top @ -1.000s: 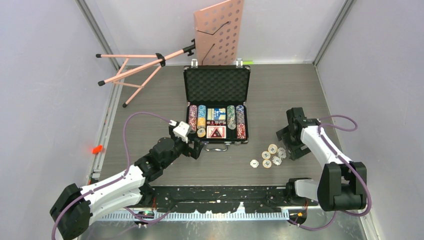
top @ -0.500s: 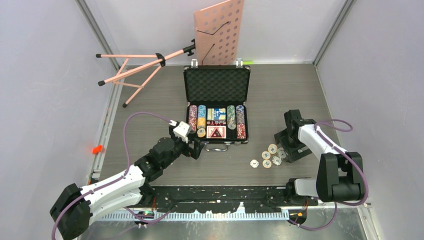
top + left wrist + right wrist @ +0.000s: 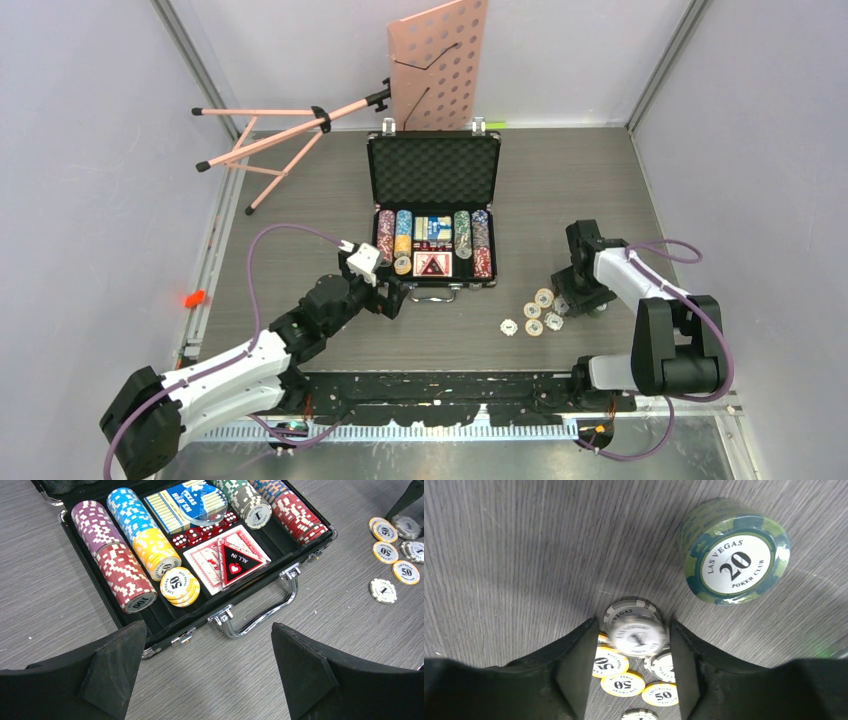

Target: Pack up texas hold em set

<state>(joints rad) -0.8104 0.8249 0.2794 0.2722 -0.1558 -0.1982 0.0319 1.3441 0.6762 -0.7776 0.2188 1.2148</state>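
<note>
The black briefcase [image 3: 433, 170] of the texas hold em set lies open mid-table, its tray [image 3: 150, 622] holding rows of poker chips [image 3: 125, 575], card decks [image 3: 220, 562] and red dice [image 3: 200, 532]. Several loose yellow and grey chips [image 3: 535, 315] lie to its right on the table. My right gripper [image 3: 563, 303] is down over them, its jaws [image 3: 634, 630] closing around a blurred grey "1" chip [image 3: 636, 630]. A green "20" chip stack [image 3: 735, 555] stands just beyond it. My left gripper [image 3: 207, 627] hangs open at the case's handle [image 3: 260, 615], holding nothing.
A pink music stand [image 3: 437, 60] leans at the back wall, its tripod legs [image 3: 270, 140] lying across the back left of the table. A small orange item [image 3: 194, 298] sits on the left rail. Grey walls close in both sides.
The right arm has drawn in toward the loose chips and lowered, and its jaws have narrowed from wide open around the grey chip. The left arm has stayed still.
</note>
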